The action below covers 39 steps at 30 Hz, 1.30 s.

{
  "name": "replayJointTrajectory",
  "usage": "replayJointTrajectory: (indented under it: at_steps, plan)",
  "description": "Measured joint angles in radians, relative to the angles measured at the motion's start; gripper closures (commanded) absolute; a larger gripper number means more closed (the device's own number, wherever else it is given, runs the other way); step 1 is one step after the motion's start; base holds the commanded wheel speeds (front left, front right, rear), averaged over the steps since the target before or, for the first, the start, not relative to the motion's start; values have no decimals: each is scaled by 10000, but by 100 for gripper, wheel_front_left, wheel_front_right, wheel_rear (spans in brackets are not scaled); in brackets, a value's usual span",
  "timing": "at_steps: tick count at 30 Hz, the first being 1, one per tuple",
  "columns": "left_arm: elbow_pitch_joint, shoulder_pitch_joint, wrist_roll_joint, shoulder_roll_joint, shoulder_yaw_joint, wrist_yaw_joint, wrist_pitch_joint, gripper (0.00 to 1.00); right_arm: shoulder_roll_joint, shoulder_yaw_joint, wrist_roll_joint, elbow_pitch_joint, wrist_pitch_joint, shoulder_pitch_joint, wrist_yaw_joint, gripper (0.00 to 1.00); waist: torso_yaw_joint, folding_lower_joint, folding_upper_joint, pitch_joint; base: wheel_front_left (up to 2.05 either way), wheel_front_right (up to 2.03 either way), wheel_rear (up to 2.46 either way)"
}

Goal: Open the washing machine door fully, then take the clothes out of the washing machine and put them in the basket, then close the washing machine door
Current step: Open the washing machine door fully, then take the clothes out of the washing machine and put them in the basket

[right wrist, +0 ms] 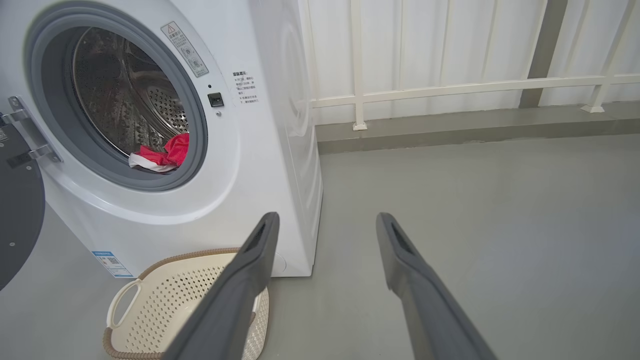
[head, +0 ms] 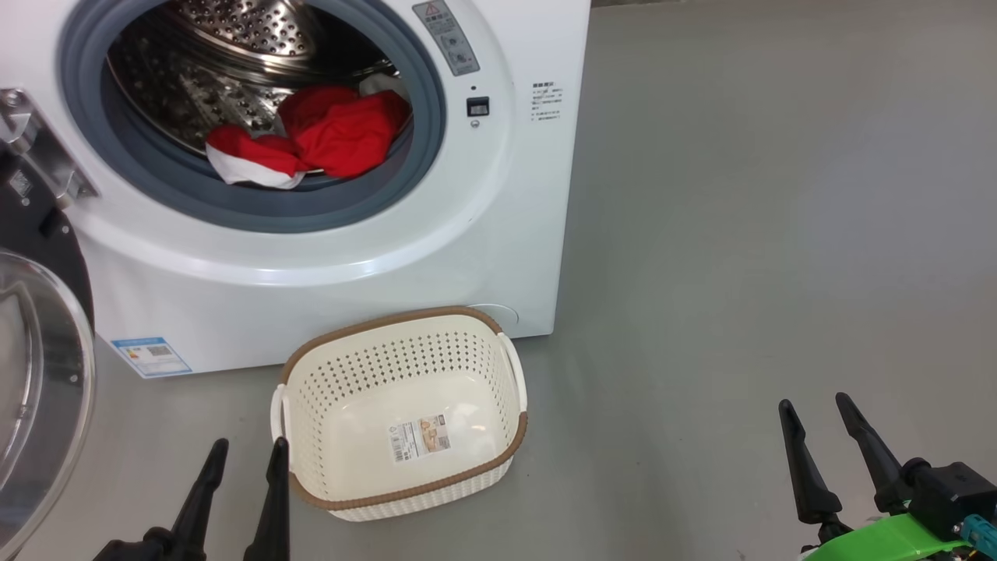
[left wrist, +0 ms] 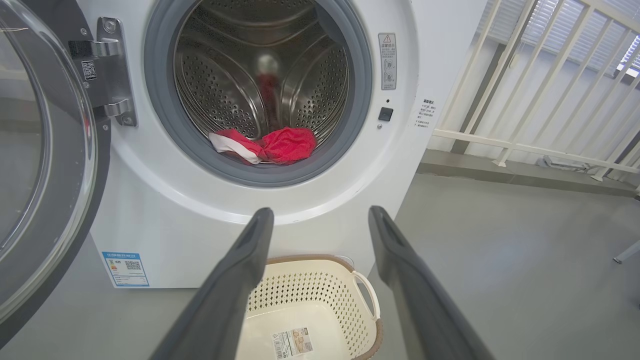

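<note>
I see the white washing machine (head: 311,257), its door (head: 39,374) swung wide to the left, red-and-white clothes (head: 327,136) heaped low inside its opening, cream basket (head: 405,366) upright on the floor (head: 740,234) just in front.

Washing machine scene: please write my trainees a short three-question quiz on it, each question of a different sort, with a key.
1. True or false: the basket stands in front of the washing machine with none of the clothes in it.
2. Fill in: the washing machine door is swung ____.
3. Multiple choice: the clothes lie A) in the basket, B) in the drum, C) over the washing machine door.
Key: 1 true; 2 open; 3 B.
</note>
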Motion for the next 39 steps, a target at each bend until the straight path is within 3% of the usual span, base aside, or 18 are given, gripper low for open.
replayJointTrajectory:
  at_steps: [27, 39]
  plan:
    - [-182, -6, -104, 155, -278, 0, 0, 0, 54, -201, 0, -44, 0, -2, 0, 0, -45, 0, 0, 125, 1, -1, 0]
    - [-257, -81, -263, 232, -326, 0, 0, 0, 98, -194, 0, -46, 0, -12, 0, 0, 4, 0, 0, 309, 89, -89, 0]
